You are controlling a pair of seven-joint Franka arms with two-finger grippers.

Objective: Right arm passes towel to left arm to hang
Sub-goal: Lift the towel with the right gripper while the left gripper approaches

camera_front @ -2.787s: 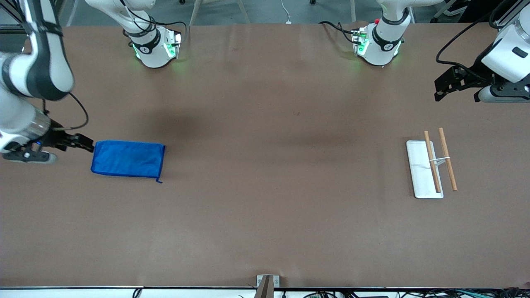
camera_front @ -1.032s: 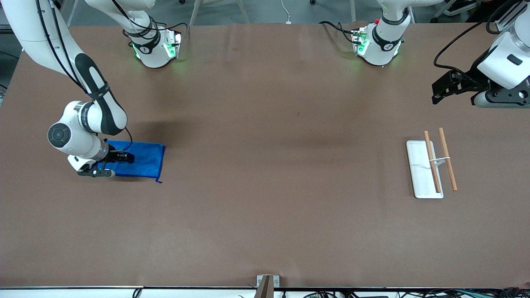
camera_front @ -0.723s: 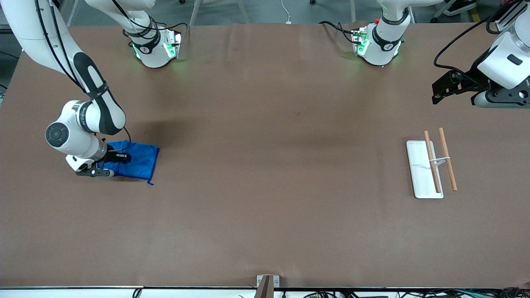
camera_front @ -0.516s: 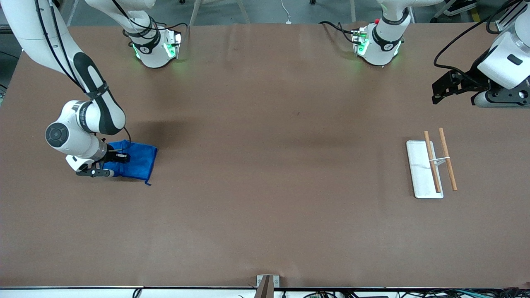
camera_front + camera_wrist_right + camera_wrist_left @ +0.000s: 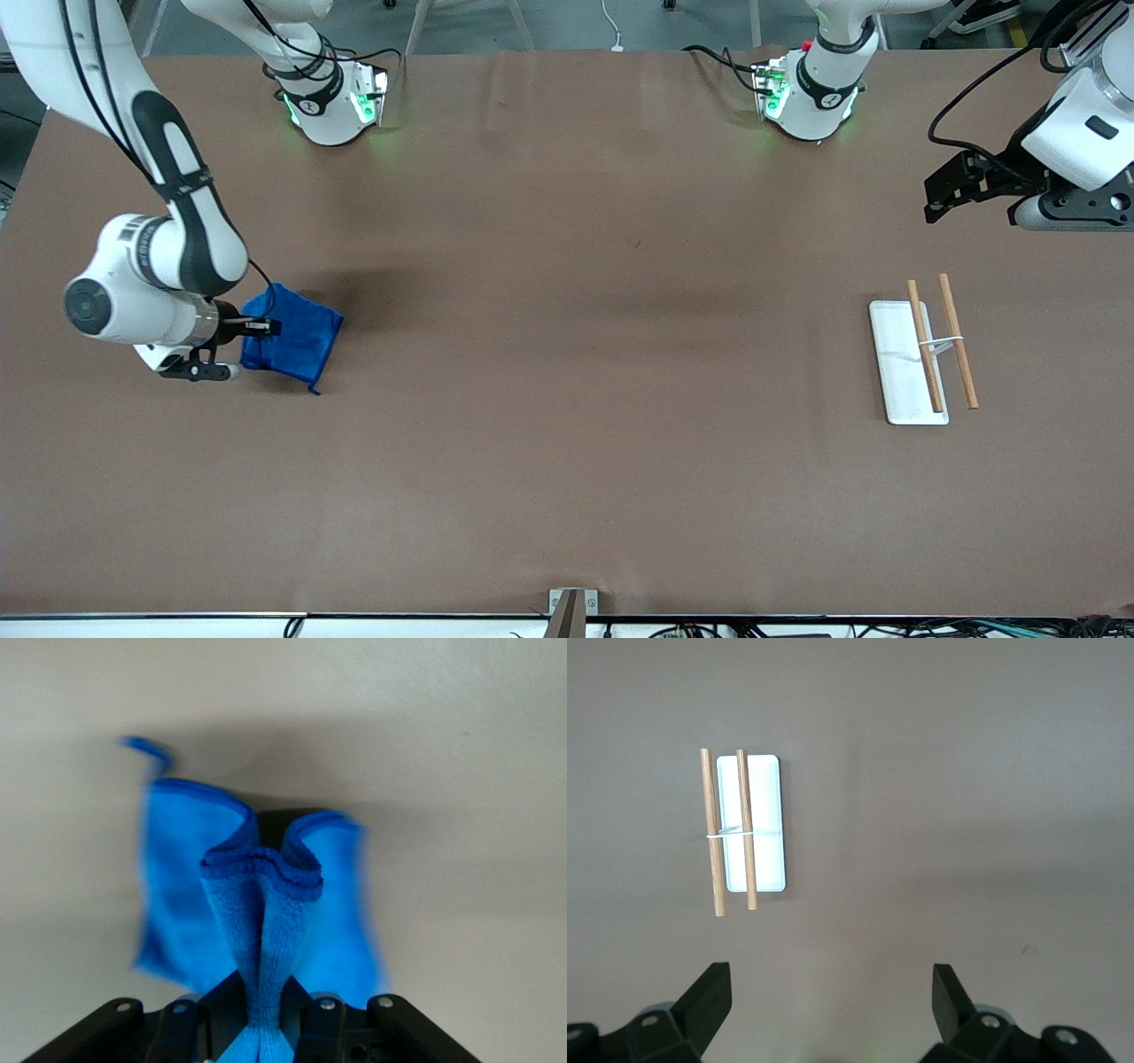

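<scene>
Gripping stage reached, transfer and hanging outstanding: right gripper [image 5: 252, 329] pinches the towel [image 5: 297, 341] by one bunched edge, the rest draping toward the table [image 5: 567, 399], well apart from the rack [image 5: 921, 354] at the left arm's end. Left gripper [image 5: 941, 190] waits over the table close to the rack, jaws spread and empty. Right wrist view alone shows the folded hem squeezed between the fingers [image 5: 321, 1028]. Left wrist and front views show the rack's two wooden bars [image 5: 726, 828] over its white base, bare.

Blue towel [image 5: 266, 904] pinched in black jaws, bunched (edges drooping), brown table [image 5: 461, 771]
</scene>
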